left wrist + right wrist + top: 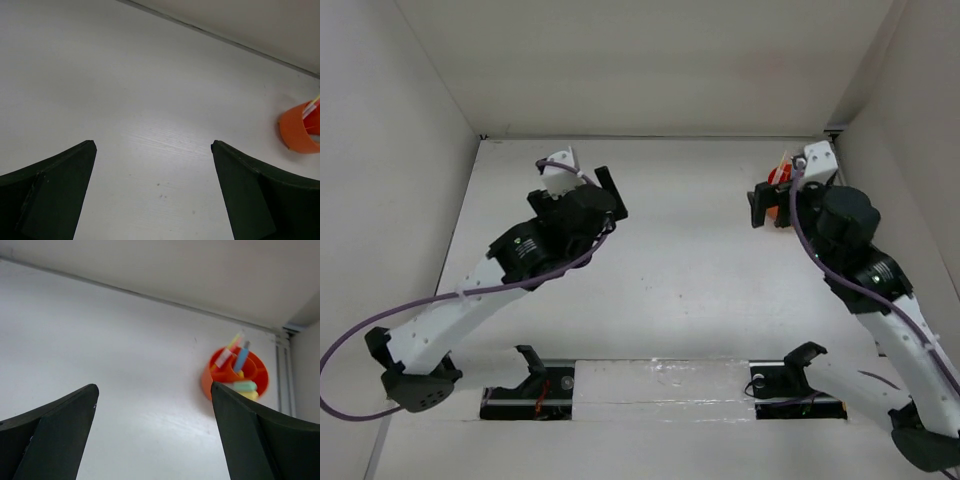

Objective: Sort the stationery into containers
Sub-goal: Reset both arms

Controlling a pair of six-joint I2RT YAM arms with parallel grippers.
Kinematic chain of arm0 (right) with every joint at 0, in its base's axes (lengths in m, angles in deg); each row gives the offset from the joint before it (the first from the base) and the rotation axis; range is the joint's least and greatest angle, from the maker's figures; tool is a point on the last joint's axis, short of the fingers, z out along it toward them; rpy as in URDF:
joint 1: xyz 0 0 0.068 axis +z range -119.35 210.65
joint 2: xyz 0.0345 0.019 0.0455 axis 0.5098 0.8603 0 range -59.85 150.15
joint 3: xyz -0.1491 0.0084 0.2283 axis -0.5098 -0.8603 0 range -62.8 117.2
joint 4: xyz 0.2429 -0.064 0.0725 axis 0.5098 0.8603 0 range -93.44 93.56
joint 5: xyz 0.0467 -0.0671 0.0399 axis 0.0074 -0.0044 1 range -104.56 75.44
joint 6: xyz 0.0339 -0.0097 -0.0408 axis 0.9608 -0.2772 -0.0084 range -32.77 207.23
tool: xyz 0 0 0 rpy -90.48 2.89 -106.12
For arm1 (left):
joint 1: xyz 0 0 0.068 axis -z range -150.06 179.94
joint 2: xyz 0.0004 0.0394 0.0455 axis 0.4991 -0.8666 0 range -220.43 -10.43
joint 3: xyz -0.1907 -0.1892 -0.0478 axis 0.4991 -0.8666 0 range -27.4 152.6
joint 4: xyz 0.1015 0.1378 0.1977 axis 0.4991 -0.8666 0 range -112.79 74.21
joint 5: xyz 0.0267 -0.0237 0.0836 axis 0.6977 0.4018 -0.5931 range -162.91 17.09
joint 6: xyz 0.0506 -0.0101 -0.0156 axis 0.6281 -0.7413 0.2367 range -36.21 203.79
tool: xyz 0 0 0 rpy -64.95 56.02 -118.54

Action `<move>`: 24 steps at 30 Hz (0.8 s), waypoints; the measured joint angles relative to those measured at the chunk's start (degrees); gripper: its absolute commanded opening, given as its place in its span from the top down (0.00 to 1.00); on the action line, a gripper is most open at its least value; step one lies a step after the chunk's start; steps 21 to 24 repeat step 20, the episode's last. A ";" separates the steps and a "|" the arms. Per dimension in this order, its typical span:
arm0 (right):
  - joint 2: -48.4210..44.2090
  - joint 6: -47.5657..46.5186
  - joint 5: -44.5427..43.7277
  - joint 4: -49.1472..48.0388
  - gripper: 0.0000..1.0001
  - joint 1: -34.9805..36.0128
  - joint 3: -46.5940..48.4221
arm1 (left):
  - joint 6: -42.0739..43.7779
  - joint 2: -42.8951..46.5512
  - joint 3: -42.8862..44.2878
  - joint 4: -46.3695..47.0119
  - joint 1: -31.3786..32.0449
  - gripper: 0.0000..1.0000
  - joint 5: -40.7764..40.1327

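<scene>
The orange-red cup (207,381) stands near the back right corner of the table. It holds stationery: a blue pen (241,357), a white and red stick (223,358), a pale green piece (245,386) and a yellow piece (251,395). My right gripper (153,386) is open and holds nothing; the cup lies just beyond its right fingertip. From above, the cup (778,177) is partly hidden behind the right gripper (782,196). My left gripper (152,144) is open over bare table, with the cup (298,134) far off to its right. From above, the left gripper (584,186) is at the back left.
White walls enclose the table on the left, back and right. The back wall's edge (150,297) runs close behind the cup. Both arm bases (660,395) sit at the near edge.
</scene>
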 measured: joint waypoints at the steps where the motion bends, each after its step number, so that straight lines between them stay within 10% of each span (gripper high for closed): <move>1: -2.40 0.17 -1.62 3.13 0.00 0.50 0.13 | -0.22 1.62 -0.22 -1.86 0.00 0.00 -1.25; 24: -26.80 4.63 -10.14 29.07 0.00 1.81 1.40 | -4.09 34.56 -21.14 -9.70 0.00 0.00 -5.95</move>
